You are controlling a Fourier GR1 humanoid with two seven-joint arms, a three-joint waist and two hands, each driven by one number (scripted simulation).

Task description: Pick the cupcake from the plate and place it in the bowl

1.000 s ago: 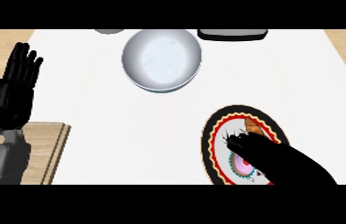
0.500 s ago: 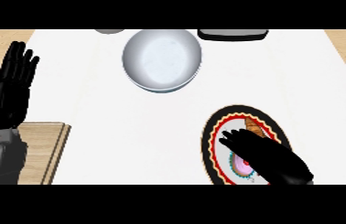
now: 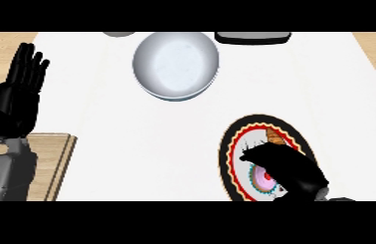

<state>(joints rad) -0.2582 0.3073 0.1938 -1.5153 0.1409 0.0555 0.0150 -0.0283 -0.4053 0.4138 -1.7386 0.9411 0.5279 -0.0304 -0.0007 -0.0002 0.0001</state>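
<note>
A plate (image 3: 234,147) with a black and red patterned rim lies at the lower right of the white counter. My right hand (image 3: 288,167) is over it, fingers curled downward and thumb out to the left. It hides the middle of the cupcake (image 3: 274,135); its pink top shows below the hand and a brown sliver just beyond the fingertips. The grey bowl (image 3: 176,63) stands at the back centre, with nothing in it. At the left edge my left hand (image 3: 21,91) rests open with its fingers pointing up.
A wooden board (image 3: 53,161) lies at the lower left beside my left forearm. A dark tray-like object (image 3: 251,37) sits at the back right and a small grey object (image 3: 117,34) at the back left of the bowl.
My right hand has stayed over the plate and curled in a little more. The left hand has stayed still.
</note>
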